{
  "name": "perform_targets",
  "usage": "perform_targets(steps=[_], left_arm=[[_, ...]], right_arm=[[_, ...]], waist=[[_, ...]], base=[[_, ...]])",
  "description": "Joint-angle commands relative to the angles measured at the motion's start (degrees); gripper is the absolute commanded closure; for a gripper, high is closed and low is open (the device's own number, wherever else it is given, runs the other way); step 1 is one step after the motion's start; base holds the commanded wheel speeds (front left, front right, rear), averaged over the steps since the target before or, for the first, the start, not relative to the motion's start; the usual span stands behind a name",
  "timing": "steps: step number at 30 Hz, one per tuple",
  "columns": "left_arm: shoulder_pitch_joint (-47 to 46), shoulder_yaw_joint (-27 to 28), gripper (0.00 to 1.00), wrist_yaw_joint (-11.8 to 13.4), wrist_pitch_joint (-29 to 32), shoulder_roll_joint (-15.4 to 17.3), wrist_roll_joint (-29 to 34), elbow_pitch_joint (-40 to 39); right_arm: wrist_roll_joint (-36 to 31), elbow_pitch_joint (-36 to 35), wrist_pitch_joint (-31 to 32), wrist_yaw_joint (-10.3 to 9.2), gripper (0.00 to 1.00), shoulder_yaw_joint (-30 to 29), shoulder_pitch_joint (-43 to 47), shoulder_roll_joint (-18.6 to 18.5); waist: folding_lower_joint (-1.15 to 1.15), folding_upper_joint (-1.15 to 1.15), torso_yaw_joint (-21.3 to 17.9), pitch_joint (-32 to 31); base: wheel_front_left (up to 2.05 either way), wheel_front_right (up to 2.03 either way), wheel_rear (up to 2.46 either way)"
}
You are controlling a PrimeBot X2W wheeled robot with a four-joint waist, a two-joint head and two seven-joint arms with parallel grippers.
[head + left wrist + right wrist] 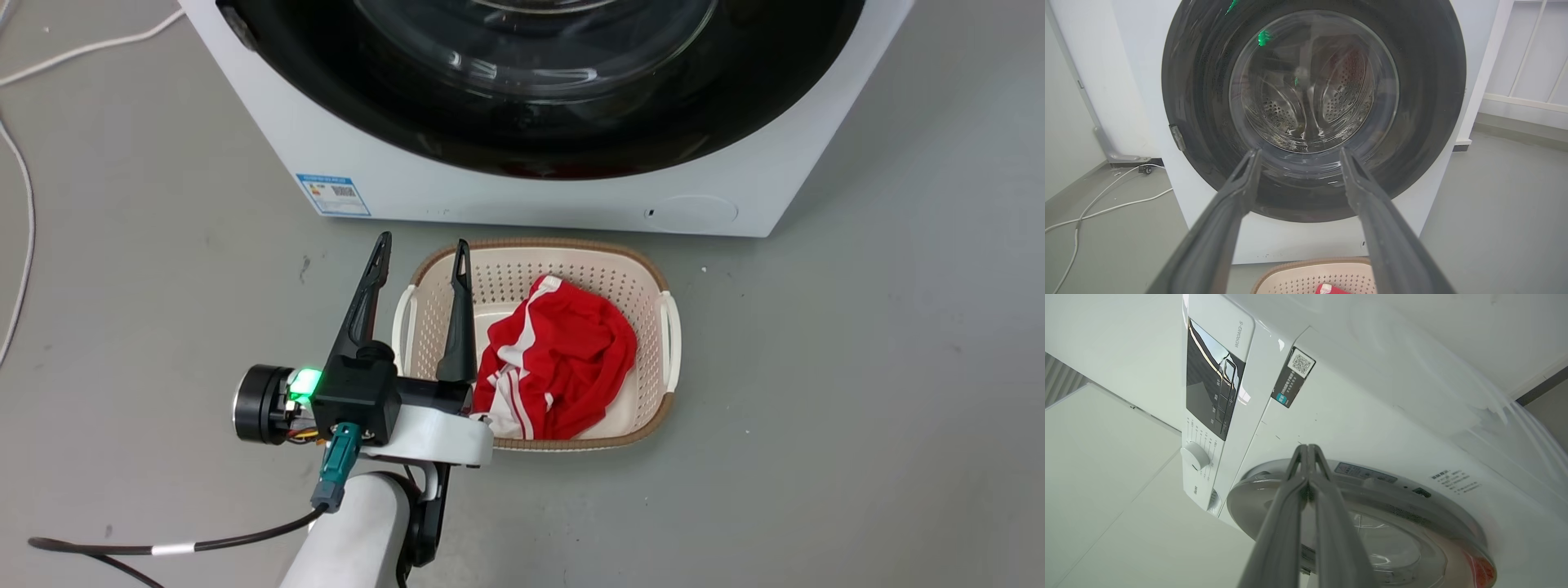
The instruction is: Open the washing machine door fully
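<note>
The washing machine door (735, 98) stands slightly ajar, just off the front of the white washing machine (522, 204), which stands on the grey floor (857, 408). In the left wrist view the door (1425, 102) faces the camera, and its clear bowl window shows the perforated steel drum (1347, 94) behind it.

On the floor just before the machine's front edge sits a cream perforated basket (604, 282) with a brown rim and white handles. It holds one crumpled red garment (563, 359) with white stripes, lying toward the near side.

The left gripper (422, 247) hangs above the basket's left end with its jaws spread wide and nothing between them. In its own view the fingers (1299, 152) frame the lower part of the window, apart from the glass.

The right gripper (1307, 447) has its jaws clenched together on nothing. It points at the upper rim of the door (1404, 514), below the control panel (1212, 384) and its knob (1195, 455). Contact cannot be told.
</note>
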Motion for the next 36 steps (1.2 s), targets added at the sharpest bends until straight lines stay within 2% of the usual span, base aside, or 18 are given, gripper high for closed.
perform_targets(steps=[1,8,17,25,36], left_arm=[[-1.0,-0.3,0.0,0.4,-0.2,0.0,0.0,-0.5],[-2.7,-1.5,0.0,1.5,-0.2,0.0,-0.3,-1.5],[-4.9,-3.3,0.0,3.2,-0.2,0.0,-0.8,-3.0],[-6.1,-4.7,0.0,4.2,-0.2,0.0,-0.9,-3.9],[-7.1,-5.8,0.0,5.6,-0.2,0.0,-0.8,-4.5]], right_arm=[[-1.2,2.2,1.3,0.0,1.0,0.6,-4.1,-0.8],[-7.6,10.1,7.3,0.0,1.0,4.1,-15.5,-2.1],[-16.5,17.6,13.9,0.0,1.0,8.0,-25.4,-0.8],[-20.1,19.3,17.2,0.0,1.0,8.4,-29.2,0.6],[-20.9,17.3,22.2,0.0,1.0,7.2,-29.2,1.8]], waist=[[-0.01,0.0,0.8,1.6],[-0.01,0.0,1.8,4.3],[-0.01,0.0,3.2,8.3],[-0.01,0.0,4.4,11.0],[-0.01,0.0,5.1,13.4]], base=[[0.0,0.0,0.0],[0.0,0.0,0.0],[0.0,0.0,0.0],[0.0,0.0,0.0],[0.0,0.0,0.0]])
